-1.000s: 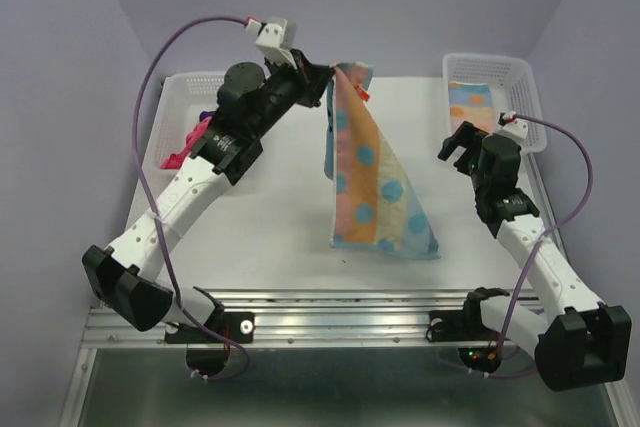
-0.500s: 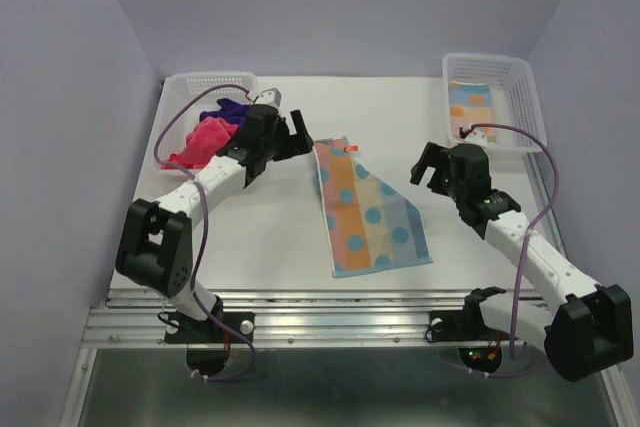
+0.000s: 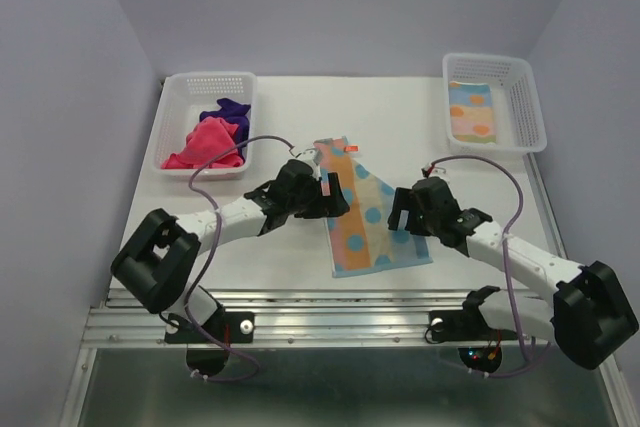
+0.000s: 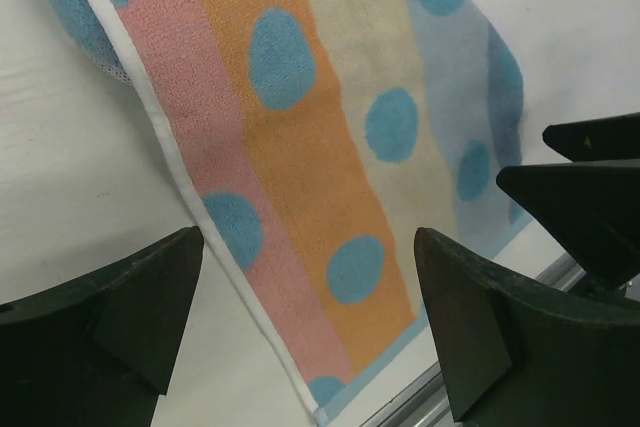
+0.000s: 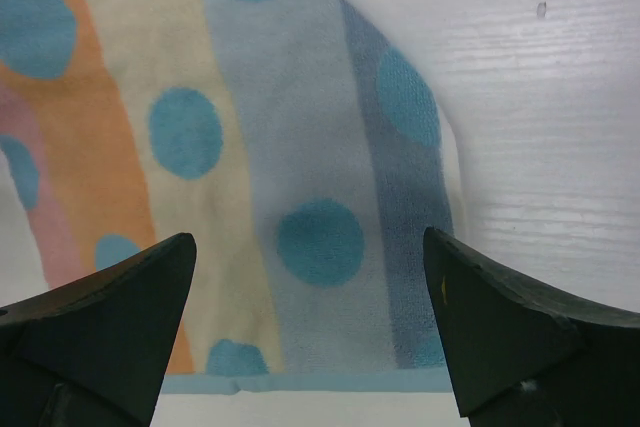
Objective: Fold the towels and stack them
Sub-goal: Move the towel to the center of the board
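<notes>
A towel point(image 3: 372, 215) striped pink, orange, cream and light blue with blue dots lies only partly spread in the middle of the table. An orange tag sticks out at its far edge. My left gripper point(image 3: 336, 199) hovers open over its left edge, and the towel point(image 4: 320, 147) shows between the fingers of that gripper point(image 4: 308, 277). Open too, my right gripper point(image 3: 402, 213) hangs over the right edge, above the light blue stripe point(image 5: 310, 157), with nothing held in it point(image 5: 308, 257). A magenta-pink towel point(image 3: 207, 139) and a dark purple towel point(image 3: 228, 110) lie crumpled in the left basket.
The white mesh basket point(image 3: 176, 117) at the back left holds the two crumpled cloths. A second white basket point(image 3: 527, 107) at the back right contains a folded dotted towel point(image 3: 471, 110). A metal rail point(image 3: 340, 325) runs along the table's near edge.
My left gripper held the dotted towel up by a corner, then opened and dropped it. Both arms have since come down and inward to the towel's two sides.
</notes>
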